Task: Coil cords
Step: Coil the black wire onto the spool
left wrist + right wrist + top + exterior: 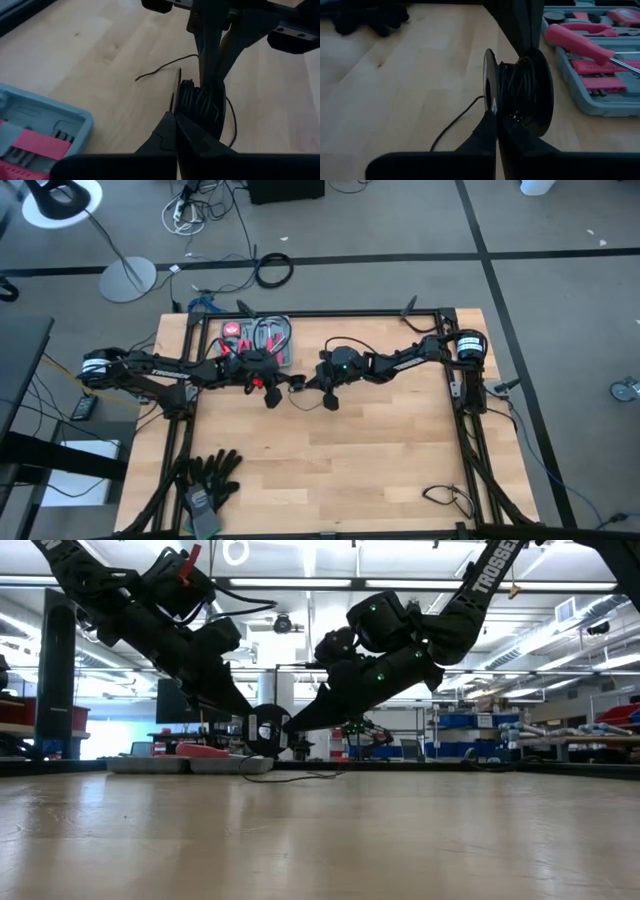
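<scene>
Left claw (176,116) and right claw (497,116), both closed, grip the spool of cords (522,90) above the surface (380,460).

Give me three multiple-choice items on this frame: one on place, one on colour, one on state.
1. Where is the tool case?
A. far edge of the table, beside the left arm
B. near right corner
C. on the floor

2. What colour are the gloves near the table's front left?
A. white
B. black
C. yellow

3. How do the two end effectors stand at the spool?
A. both wide open, well away from it
B. left end effector and right end effector both shut at the spool
C. one is out of view

Answers: 1 A, the high view shows it there. 2 B, dark in the high view. 3 B, each wrist view shows fingers together against the wound black cord.
</scene>
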